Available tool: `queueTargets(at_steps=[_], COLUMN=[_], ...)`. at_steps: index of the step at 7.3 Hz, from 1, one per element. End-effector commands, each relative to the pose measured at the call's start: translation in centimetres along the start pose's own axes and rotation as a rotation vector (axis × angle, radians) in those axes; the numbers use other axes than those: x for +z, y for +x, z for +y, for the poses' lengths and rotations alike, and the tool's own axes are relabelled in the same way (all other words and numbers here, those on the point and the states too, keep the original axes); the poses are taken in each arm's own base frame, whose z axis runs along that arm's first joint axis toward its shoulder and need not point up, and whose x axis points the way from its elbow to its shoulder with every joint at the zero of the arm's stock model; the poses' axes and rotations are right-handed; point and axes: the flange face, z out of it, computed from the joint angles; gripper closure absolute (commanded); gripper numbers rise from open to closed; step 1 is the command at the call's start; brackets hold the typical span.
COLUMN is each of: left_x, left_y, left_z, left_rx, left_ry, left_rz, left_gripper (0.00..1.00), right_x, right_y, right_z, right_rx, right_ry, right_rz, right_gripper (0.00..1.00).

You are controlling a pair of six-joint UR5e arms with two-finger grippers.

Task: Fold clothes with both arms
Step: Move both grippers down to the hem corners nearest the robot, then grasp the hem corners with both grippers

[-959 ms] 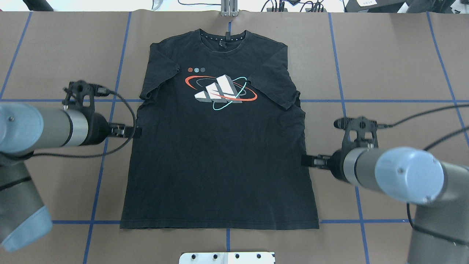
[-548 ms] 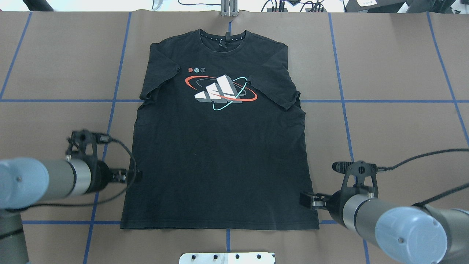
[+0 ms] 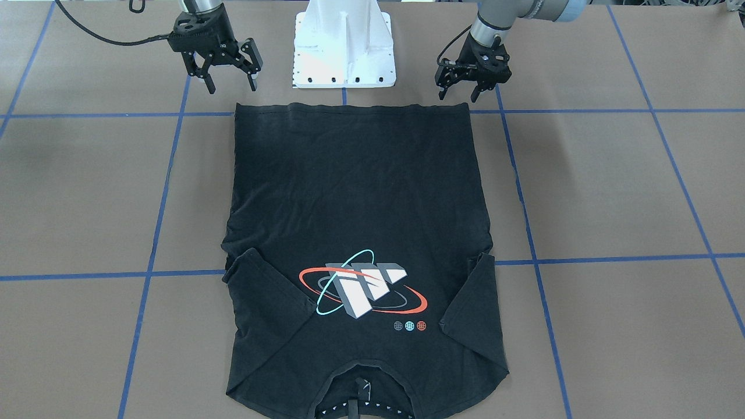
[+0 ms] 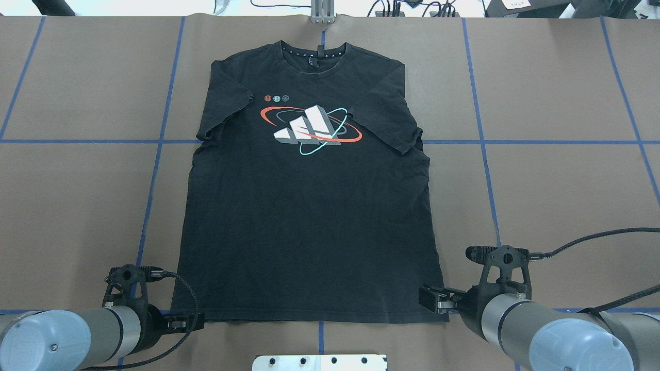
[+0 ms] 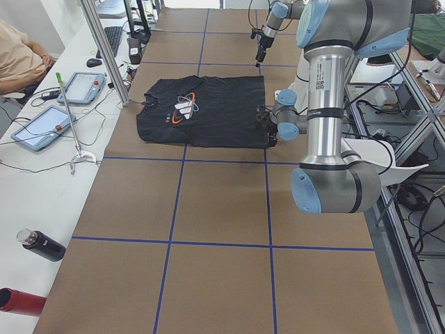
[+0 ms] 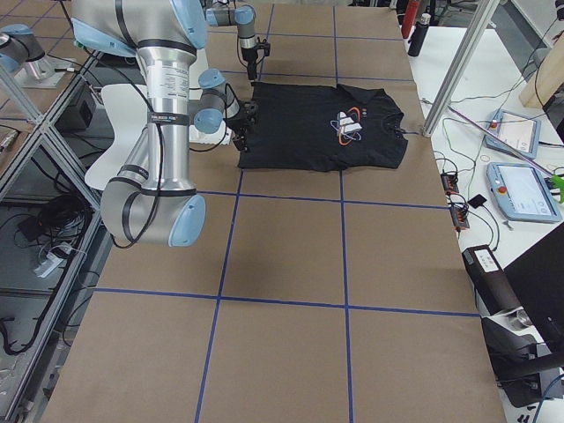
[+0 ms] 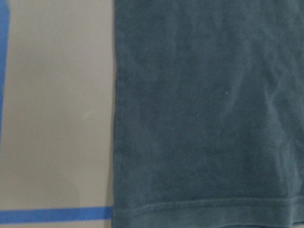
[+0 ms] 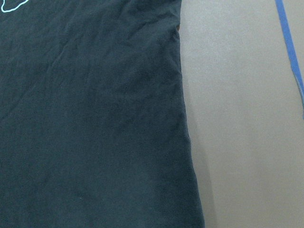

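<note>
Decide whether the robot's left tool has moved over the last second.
Yes. The left tool has slid toward the robot along the T-shirt, from just below the sleeve to the hem corner.

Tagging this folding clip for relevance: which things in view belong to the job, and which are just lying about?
Job:
black T-shirt, spread flat, graphic up
left gripper and right gripper, both open near its hem corners

Lying about:
tablet
black bottle
red bottle
</note>
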Motion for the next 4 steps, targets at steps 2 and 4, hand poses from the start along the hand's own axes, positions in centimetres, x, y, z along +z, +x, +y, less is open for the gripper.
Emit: queueTargets(at_steps=[2,4], left_x=[0.29,0.90], left_y=[-0.43,-0.84], left_z=[0.20,0.25], left_rx=[-0.003,0.003], left_ry=[-0.010,-0.012], left_rz=[-0.011,-0.024], left_gripper=[0.24,0.26], right_x=[0.02,0.00], right_y=[-0.06,-0.12], right_z=[0.02,0.00], right_rx=[0.000,0.000], right_ry=[0.002,0.003], right_rz=[-0.001,-0.002], right_gripper=[0.00,0.00])
